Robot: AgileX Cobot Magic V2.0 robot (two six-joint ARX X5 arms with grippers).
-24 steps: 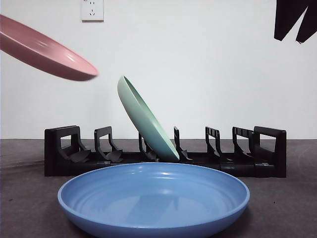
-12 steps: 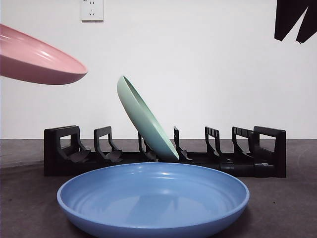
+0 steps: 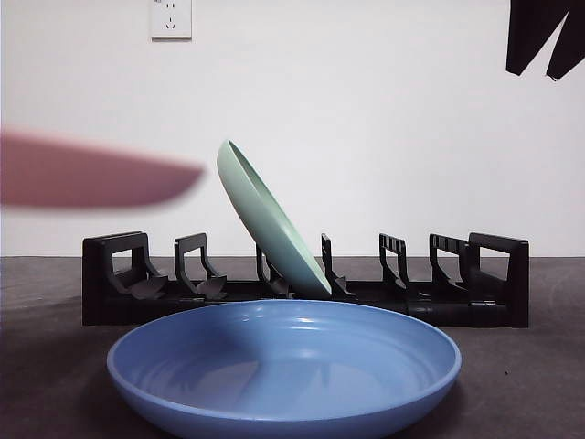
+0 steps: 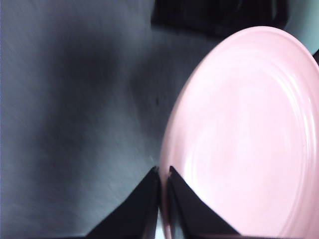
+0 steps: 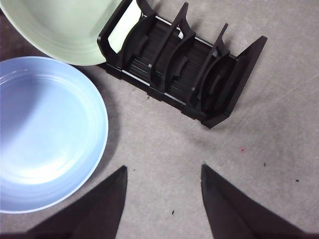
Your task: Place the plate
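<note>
My left gripper [image 4: 163, 172] is shut on the rim of a pink plate [image 4: 244, 134]. In the front view the pink plate [image 3: 91, 172] hangs blurred and nearly level, high at the left, above the left end of the black dish rack [image 3: 119, 274]. A green plate [image 3: 270, 224] leans in a middle slot of the rack. A blue plate [image 3: 283, 366] lies flat on the table in front of the rack. My right gripper [image 5: 162, 172] is open and empty, high above the table by the rack's right end [image 5: 219, 84]; it shows as a black tip [image 3: 544, 37] at the top right.
The rack has free slots left and right of the green plate [image 5: 65, 25]. The blue plate [image 5: 45, 129] takes up the table's front middle. A white wall with a socket [image 3: 171, 18] stands behind the rack. The table [image 5: 279, 149] is grey.
The pink plate has come down and levelled out from a tilted pose, and its edge has moved right, closer to the green plate. The right arm has not moved.
</note>
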